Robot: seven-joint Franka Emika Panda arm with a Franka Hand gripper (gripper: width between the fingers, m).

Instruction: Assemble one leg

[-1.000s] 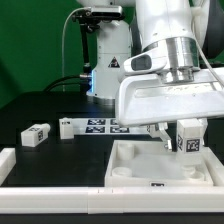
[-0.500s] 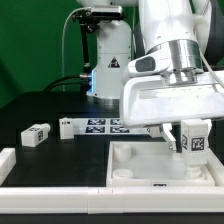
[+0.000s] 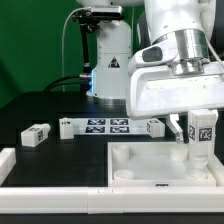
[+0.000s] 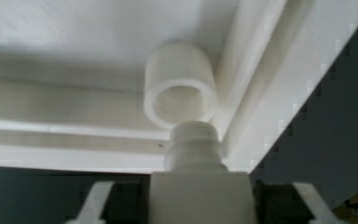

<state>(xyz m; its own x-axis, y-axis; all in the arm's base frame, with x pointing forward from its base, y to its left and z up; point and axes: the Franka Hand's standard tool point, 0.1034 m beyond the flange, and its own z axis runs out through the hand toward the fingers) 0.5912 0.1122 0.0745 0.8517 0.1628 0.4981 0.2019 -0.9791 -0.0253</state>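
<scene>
Clamped on the leg [image 3: 203, 138] with the gripper [image 3: 195, 130], jaws pressed against its upper, tagged part. Post upright, tag turned toward the exterior camera. Same grip in the wrist view: leg [image 4: 190, 140] running away from the fingers [image 4: 98, 205] toward a corner of the tabletop [image 4: 69, 60], far end close against the raised rim there. Cannot tell whether that end already touches the corner socket or hangs just above it.

Moved in the last second: carried further toward the exterior view's right and raised slightly. Now standing over the corner on the exterior view's right, lower end down near the rim.

Meaning for the task, as a judgement: carrying as good as done, seating about to begin. Probably calls next for a straight, slow descent into the socket, grip kept firm, then whatever turning or pressing the joint needs. Main risk: a slightly off-centre end catching on the rim and tipping the post in the jaws.

Further out: a second small tagged post [image 3: 36, 135] lying loose on the dark table [image 3: 60, 165], well apart on the exterior view's left. Marker board [image 3: 100, 125] flat behind the tabletop.
</scene>
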